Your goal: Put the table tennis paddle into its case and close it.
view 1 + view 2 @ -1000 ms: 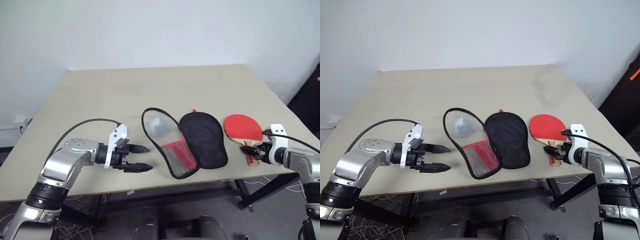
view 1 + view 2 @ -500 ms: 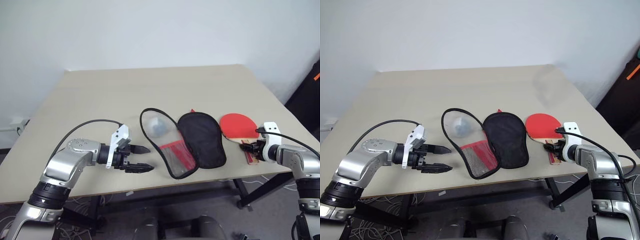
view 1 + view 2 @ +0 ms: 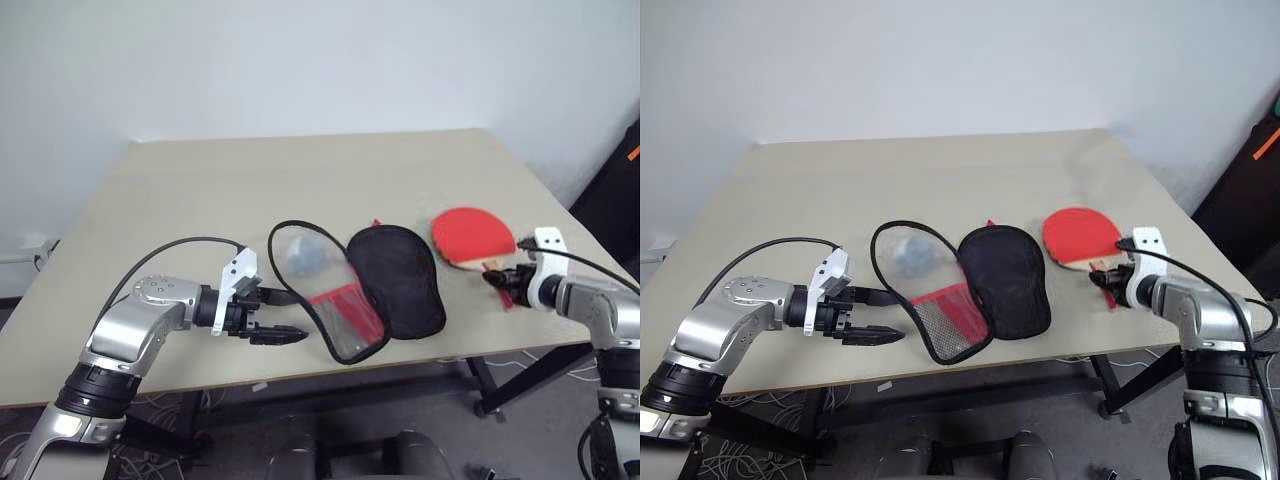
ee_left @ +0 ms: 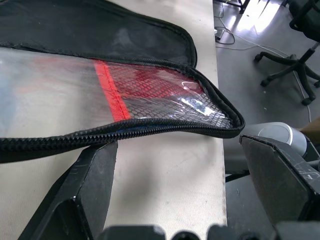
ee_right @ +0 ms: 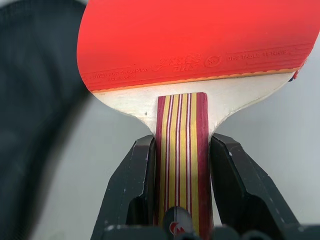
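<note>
The table tennis paddle (image 3: pixel 470 234) hangs just above the table at the right, red face up and tilted. My right gripper (image 3: pixel 503 280) is shut on its striped wooden handle (image 5: pixel 181 150), one black finger on each side. The case (image 3: pixel 395 278) lies open in the middle of the table, with the black half on the right and the see-through half (image 3: pixel 312 285) with its red panel on the left. A pale round thing (image 3: pixel 309 258) shows under the clear side. My left gripper (image 3: pixel 290 316) is open at the case's left edge, with the zip edge (image 4: pixel 150 131) just past its fingers.
The tan table (image 3: pixel 300 180) reaches back to a white wall, and its front edge runs just below both grippers. A black object with an orange mark (image 3: pixel 622 190) stands off the table's right side. Beyond the table edge is an office chair base (image 4: pixel 295 75).
My right gripper has closed on the handle, lifted the paddle off the table and carried it left toward the case. The case has slid a little to the left. My left gripper has kept still.
</note>
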Controlling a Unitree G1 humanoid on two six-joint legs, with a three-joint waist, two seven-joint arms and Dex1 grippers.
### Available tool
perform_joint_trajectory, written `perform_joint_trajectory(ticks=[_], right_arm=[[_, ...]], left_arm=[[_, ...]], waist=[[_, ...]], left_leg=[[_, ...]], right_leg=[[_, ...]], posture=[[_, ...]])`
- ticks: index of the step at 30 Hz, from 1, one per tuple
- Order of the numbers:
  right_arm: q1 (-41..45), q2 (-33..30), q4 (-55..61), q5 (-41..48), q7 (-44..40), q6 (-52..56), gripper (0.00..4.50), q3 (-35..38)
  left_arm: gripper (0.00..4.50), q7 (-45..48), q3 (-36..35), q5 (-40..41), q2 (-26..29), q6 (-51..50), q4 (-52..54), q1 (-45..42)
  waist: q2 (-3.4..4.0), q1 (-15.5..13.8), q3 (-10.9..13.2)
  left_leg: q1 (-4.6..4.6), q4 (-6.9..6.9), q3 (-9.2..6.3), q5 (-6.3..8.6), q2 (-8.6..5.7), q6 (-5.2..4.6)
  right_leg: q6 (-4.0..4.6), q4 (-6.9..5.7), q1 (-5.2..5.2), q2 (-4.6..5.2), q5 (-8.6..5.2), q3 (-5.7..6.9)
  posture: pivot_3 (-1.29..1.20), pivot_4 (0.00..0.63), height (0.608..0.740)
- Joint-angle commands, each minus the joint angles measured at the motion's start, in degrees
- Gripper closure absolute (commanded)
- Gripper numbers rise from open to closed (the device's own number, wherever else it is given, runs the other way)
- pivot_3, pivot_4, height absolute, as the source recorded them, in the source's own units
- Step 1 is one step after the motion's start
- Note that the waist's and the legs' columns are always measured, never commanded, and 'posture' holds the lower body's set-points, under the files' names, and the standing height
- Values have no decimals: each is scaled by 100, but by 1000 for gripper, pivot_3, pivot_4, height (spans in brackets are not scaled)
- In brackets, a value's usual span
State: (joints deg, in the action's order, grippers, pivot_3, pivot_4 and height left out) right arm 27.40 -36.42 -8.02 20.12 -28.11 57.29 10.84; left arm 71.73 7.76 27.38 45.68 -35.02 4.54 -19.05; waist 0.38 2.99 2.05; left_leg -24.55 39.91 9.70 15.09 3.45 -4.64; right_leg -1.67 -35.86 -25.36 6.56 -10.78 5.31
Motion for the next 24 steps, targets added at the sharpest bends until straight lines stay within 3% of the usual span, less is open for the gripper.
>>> perform_joint_trajectory(ticks=[1,9,15,24], right_arm=[[320,-25,357,-34,274,86,3232,167],[497,371,1332,-5,852,790,3232,-157],[773,1641,1845,112,1740,1805,3232,291],[516,2567,2517,124,2094,2777,3232,475]], left_arm=[[335,9,-76,-20,41,14,85,-121],[335,48,-41,-43,47,-41,4,-229],[335,36,56,-102,-30,-40,-67,-316],[335,123,111,-202,-131,-14,-259,-474]], waist=[[0,-5,0],[4,4,0],[7,-1,-2],[8,-11,-3]], left_leg=[[-1,0,0,0,2,0],[-2,-2,3,0,8,0],[-2,-4,13,0,12,7],[-5,-14,36,-4,23,17]], right_leg=[[0,0,0,1,0,1],[1,-3,-6,1,0,-1],[3,-4,-10,-13,2,-7],[28,-5,-17,-8,17,-4]], posture=[[0,0,724],[0,0,724],[0,0,724],[0,0,724]])
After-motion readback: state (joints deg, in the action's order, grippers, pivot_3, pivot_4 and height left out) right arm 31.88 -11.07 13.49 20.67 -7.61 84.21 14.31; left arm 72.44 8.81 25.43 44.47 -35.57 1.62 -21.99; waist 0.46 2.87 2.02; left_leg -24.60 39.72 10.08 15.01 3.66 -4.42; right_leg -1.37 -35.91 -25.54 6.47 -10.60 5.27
